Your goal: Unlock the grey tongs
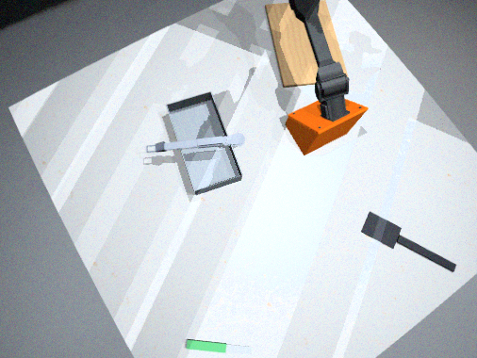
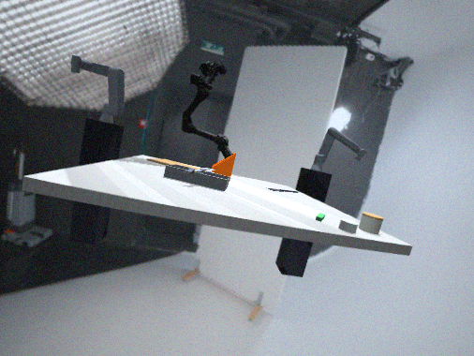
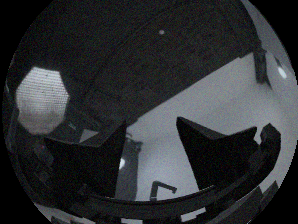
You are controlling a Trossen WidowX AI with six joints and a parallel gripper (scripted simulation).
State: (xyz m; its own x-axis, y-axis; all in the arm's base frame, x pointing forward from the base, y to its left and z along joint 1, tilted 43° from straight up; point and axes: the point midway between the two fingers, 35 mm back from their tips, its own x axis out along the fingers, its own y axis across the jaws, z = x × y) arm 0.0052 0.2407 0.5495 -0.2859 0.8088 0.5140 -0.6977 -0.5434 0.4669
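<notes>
The grey tongs [image 1: 203,141] lie across the roasting tin [image 1: 218,113] [image 2: 197,178]. Their arms look together. One end, with a dark block and a small square loop, sticks out past the tin's left side in the top view; the rounded end sticks out past the right side. The wooden board [image 1: 298,52] [image 2: 170,163] lies flat behind the tin, partly covered by the arm in the top view. My gripper [image 3: 151,121] is open and empty, raised high above the table and far from the tongs. It is outside the top view and small and dark in the exterior view.
The orange wedge base [image 1: 322,123] [image 2: 225,166] carries my arm beside the board. A dark spatula-like tool [image 1: 381,230] [image 2: 283,190] lies on the table [image 1: 283,226]. A green block [image 1: 205,346] [image 2: 320,216], a grey block [image 2: 348,227] and an orange-topped cylinder [image 2: 370,224] are farther off.
</notes>
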